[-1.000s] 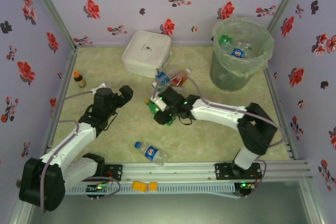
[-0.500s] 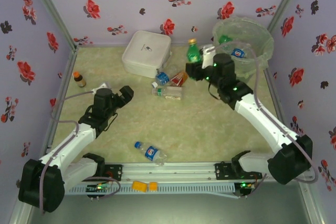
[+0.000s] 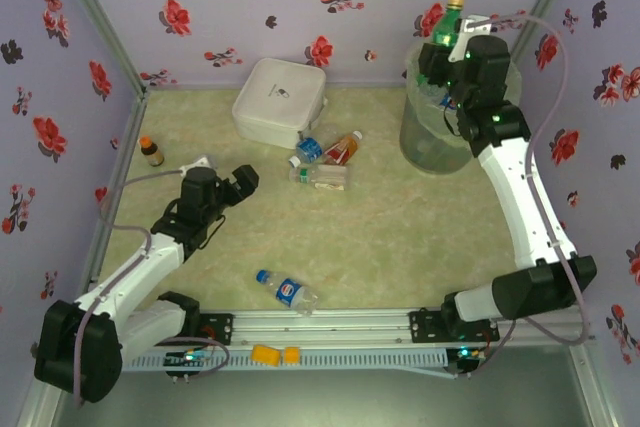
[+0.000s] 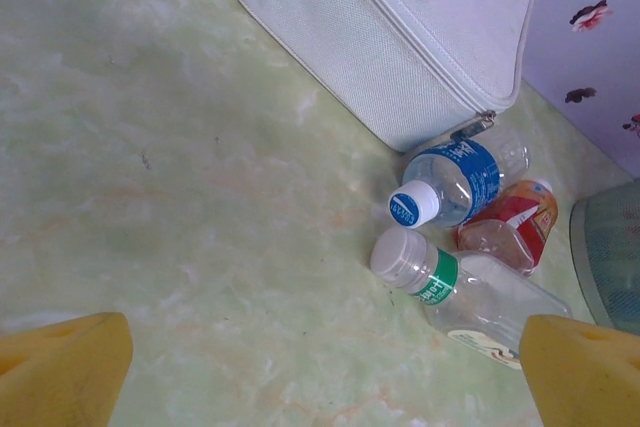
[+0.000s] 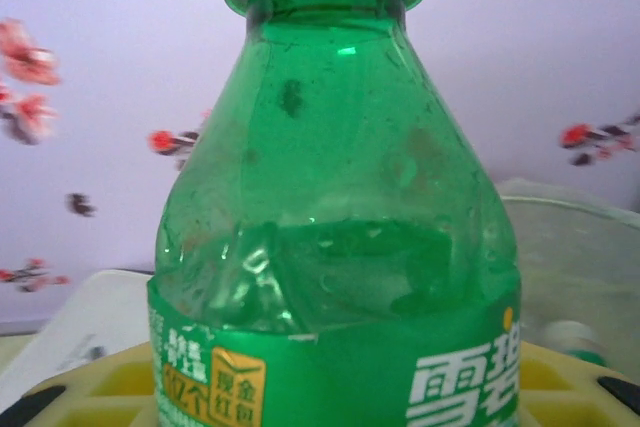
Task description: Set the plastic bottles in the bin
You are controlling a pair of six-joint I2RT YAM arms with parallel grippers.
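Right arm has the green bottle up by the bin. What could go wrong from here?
The right gripper holds the green bottle upright, apparently over the far-left rim of the bin rather than its centre; dropped there, it may clip the rim and bounce out. The clear bag draped over the rim could also snag the gripper if it lowers.

Overhead, two close wrists; common bottles (image 3: 322, 177)

Left arm (image 3: 150, 252) low, reaching forward on its own side. Left gripper (image 3: 238, 183) jaws wide apart, yellow pads (image 4: 60, 367) bare. Right arm (image 3: 525, 197) stretched to the far back right, wrist raised. Right gripper (image 3: 452, 47) clamped on an upright green plastic bottle with a yellow cap (image 5: 330, 197).
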